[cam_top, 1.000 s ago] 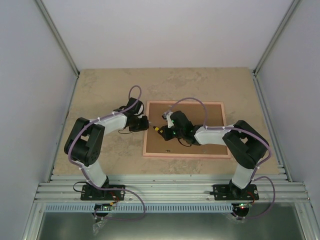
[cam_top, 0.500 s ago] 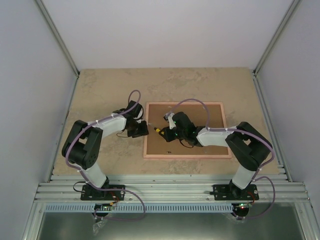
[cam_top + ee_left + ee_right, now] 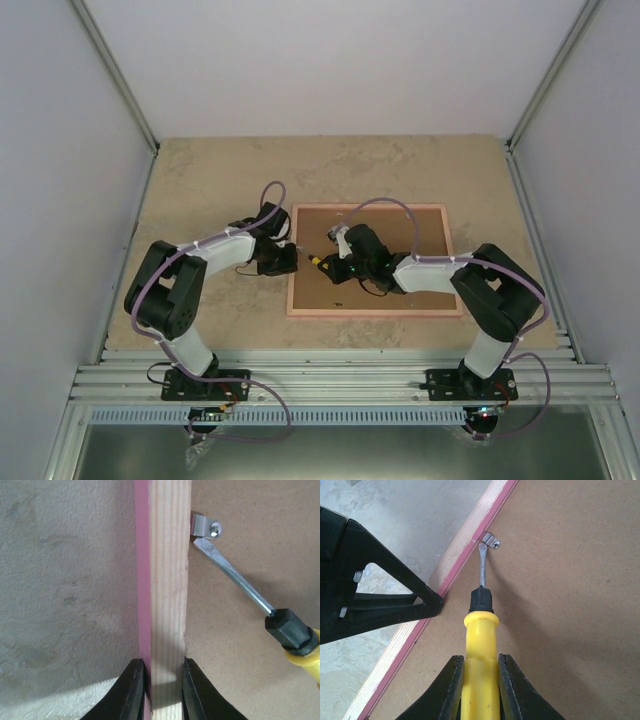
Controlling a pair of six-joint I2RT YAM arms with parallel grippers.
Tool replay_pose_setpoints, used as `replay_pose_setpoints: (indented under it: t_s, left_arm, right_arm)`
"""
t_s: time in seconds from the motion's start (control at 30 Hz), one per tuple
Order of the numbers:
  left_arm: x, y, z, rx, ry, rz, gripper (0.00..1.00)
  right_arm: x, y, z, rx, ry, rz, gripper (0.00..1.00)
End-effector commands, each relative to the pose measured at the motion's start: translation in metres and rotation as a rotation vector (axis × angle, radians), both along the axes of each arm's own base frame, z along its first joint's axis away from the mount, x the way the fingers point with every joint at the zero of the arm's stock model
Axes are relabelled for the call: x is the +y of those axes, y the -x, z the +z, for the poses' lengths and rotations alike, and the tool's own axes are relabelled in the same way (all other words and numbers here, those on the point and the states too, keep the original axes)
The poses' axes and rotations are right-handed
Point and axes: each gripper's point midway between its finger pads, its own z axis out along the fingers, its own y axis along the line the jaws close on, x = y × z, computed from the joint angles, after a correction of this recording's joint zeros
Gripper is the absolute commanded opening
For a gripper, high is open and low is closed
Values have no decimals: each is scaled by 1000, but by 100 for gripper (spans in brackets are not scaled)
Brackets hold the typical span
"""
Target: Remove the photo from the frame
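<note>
Beige desk (image 3: 200, 180) carries the frame (image 3: 370, 311) face down, photo hidden beneath. My left claw (image 3: 162, 690) clamps its left side; my right claw (image 3: 481, 680), gripping the screwdriver (image 3: 480, 622), has the clip (image 3: 491, 541) dead ahead.

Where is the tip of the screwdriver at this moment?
In the right wrist view, the tip of the screwdriver rests against the small metal clip on the brown board, just inside the left rail of the frame, which the left tool pinches.

Beige stone-look table (image 3: 200, 180); the frame (image 3: 370, 311) lies back-up on it.
</note>
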Motion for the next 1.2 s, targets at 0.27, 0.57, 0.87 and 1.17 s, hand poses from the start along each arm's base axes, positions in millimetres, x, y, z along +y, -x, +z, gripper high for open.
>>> replay_pose_setpoints:
  t_s: [0.27, 0.57, 0.87, 1.17]
  left_arm:
    - [-1, 17, -10, 63, -11, -21, 6]
    - [-1, 19, -9, 60, 0, -11, 3]
    - [-1, 17, -8, 53, -1, -2, 3]
    - [-4, 16, -7, 49, 15, 3, 3]
  right_arm:
    - [2, -26, 10, -79, -37, -110, 1]
    - [-10, -37, 9, -108, 15, -213, 1]
    - [8, -20, 24, -128, 8, -71, 0]
    - [9, 1, 19, -82, 17, -5, 0]
